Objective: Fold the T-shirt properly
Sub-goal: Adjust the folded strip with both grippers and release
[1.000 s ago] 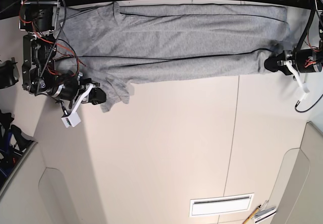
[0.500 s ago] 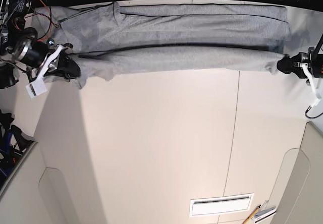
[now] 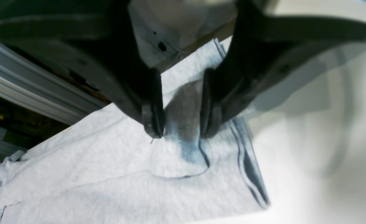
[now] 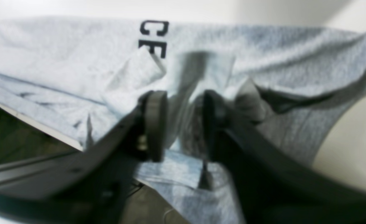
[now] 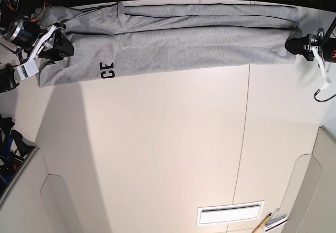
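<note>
The grey T-shirt (image 5: 184,33) lies as a long folded strip along the table's far edge, with black letters "CE" (image 5: 107,71) showing near its left end. My right gripper (image 5: 65,45) is at that left end. In the right wrist view the right gripper (image 4: 183,124) stands open just above the rumpled T-shirt (image 4: 263,46), near the letters (image 4: 153,37). My left gripper (image 5: 290,45) is at the strip's right end. In the left wrist view the left gripper (image 3: 181,127) is open over the flat T-shirt (image 3: 108,174), its fingertips (image 3: 153,124) close to the cloth.
The cream table (image 5: 157,154) has a seam (image 5: 242,138) running front to back. A white slotted plate (image 5: 230,213) and a pencil (image 5: 262,225) lie at the front right. An aluminium rail (image 3: 30,93) runs behind the shirt. Dark gear (image 5: 6,81) sits at the left edge.
Both grippers carried the shirt's near edge back toward the far edge, laying that flap over the strip. The letters "CE" now face up. Both jaws have parted.
</note>
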`<state>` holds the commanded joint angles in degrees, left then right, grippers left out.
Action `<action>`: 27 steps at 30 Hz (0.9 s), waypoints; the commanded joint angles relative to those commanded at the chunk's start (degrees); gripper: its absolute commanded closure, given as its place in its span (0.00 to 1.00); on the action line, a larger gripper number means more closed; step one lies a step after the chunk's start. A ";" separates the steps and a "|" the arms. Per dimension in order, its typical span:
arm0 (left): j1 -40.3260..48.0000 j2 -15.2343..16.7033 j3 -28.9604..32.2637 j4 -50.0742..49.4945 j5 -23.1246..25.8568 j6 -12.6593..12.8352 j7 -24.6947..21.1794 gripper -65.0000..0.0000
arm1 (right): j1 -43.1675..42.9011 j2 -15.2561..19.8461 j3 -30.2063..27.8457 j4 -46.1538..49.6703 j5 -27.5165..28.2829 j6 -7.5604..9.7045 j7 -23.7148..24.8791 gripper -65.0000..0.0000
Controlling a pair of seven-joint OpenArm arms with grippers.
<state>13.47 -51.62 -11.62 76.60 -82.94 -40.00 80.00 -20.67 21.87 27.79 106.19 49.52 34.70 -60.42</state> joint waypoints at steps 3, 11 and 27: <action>0.02 0.20 -4.04 0.00 -1.42 0.00 0.00 0.63 | 0.00 0.00 0.02 0.46 0.66 0.00 -0.09 0.62; 4.63 1.66 -17.51 0.00 -2.06 0.00 0.00 0.39 | 0.04 -4.85 0.81 9.64 0.81 0.02 -0.28 0.63; 7.96 7.80 -17.66 -0.70 9.53 0.00 -10.33 0.27 | 0.72 -5.07 0.79 -9.01 -8.81 0.07 7.85 1.00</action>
<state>21.43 -43.81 -29.28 75.90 -73.41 -40.00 69.67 -19.94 16.80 28.58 97.19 40.71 34.76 -52.58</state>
